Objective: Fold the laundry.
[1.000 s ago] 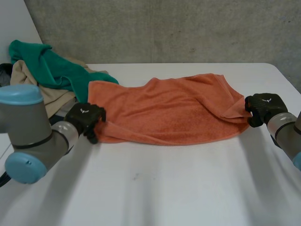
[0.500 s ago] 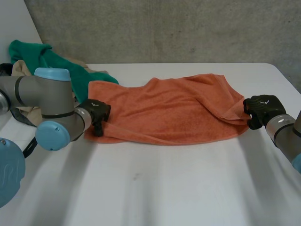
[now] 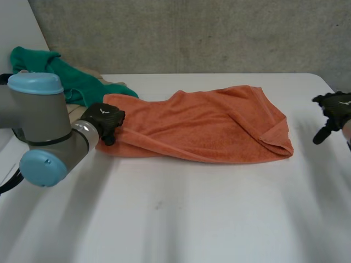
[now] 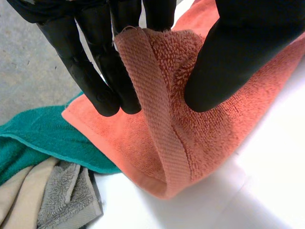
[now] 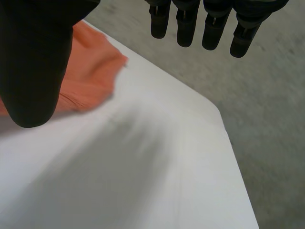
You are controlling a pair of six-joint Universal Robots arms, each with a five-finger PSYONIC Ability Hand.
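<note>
An orange towel (image 3: 203, 129) lies folded across the middle of the white table (image 3: 181, 213). My left hand (image 3: 104, 121) is at the towel's left end, and its fingers (image 4: 102, 81) and thumb pinch a raised corner of the orange towel (image 4: 157, 95). My right hand (image 3: 333, 114) hangs off to the right of the towel, apart from it. Its fingers (image 5: 205, 24) are straight and spread from the thumb with nothing between them. The towel's right end (image 5: 90, 71) lies flat on the table to the left of that thumb.
A heap of laundry sits at the table's back left: a green towel (image 3: 60, 76) over beige cloth (image 3: 71, 112). Beside the left hand lie the green towel (image 4: 33, 138), beige cloth (image 4: 19, 200) and grey cloth (image 4: 66, 200). A concrete wall (image 3: 192, 33) stands behind the table.
My right hand has let go of the towel's right end and moved away to the right. My left hand has closed on the towel's left corner and lifted it slightly.
</note>
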